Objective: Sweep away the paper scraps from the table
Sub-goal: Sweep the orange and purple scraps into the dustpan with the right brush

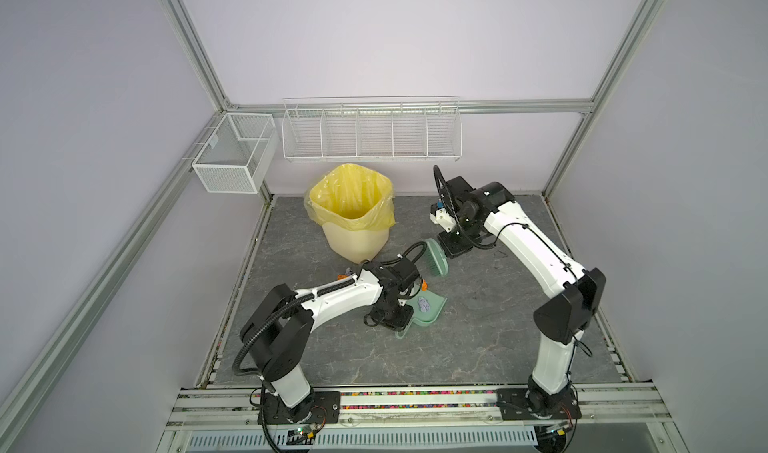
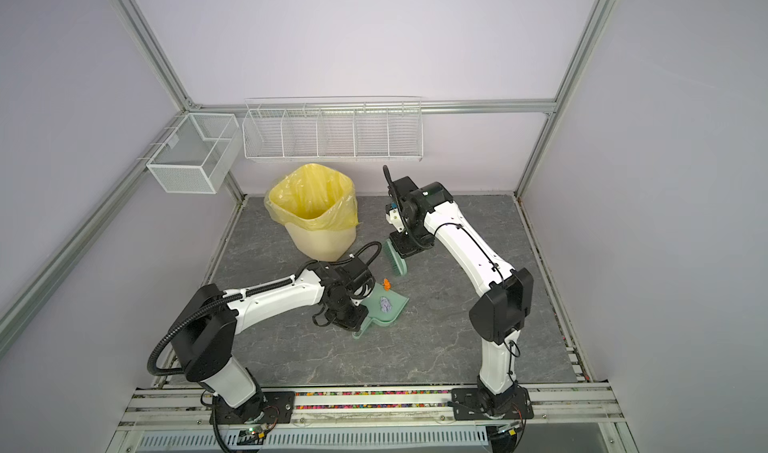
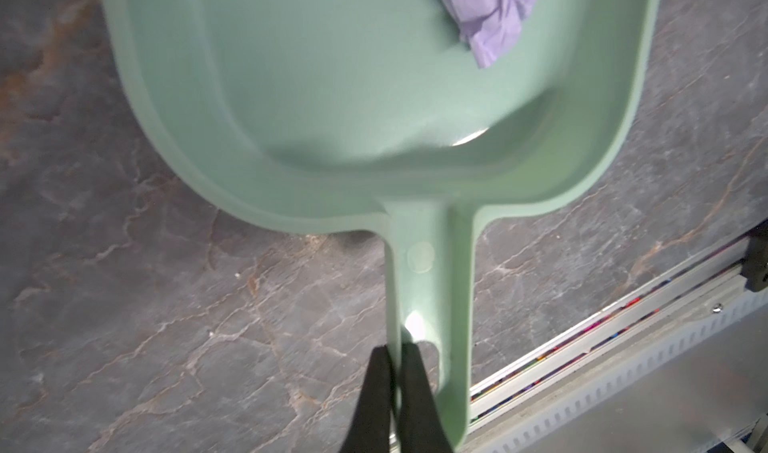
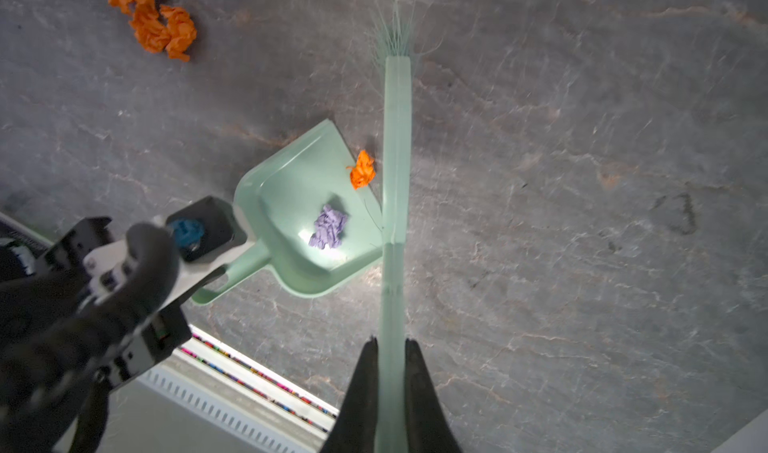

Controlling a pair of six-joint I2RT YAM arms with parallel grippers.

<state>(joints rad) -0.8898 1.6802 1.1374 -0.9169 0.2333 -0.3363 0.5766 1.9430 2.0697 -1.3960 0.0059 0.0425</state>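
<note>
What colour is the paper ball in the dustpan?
Pale purple paper ball, clearest in the right wrist view.

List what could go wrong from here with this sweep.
1. The left gripper pinches only one edge of the dustpan handle, near its end. When lifted, the pan may twist and spill the lavender wad.
2. The orange wad sits right at the pan's lip beside the brush. A skewed stroke could flick it past.
3. More scraps lie apart and are easily missed.
</note>
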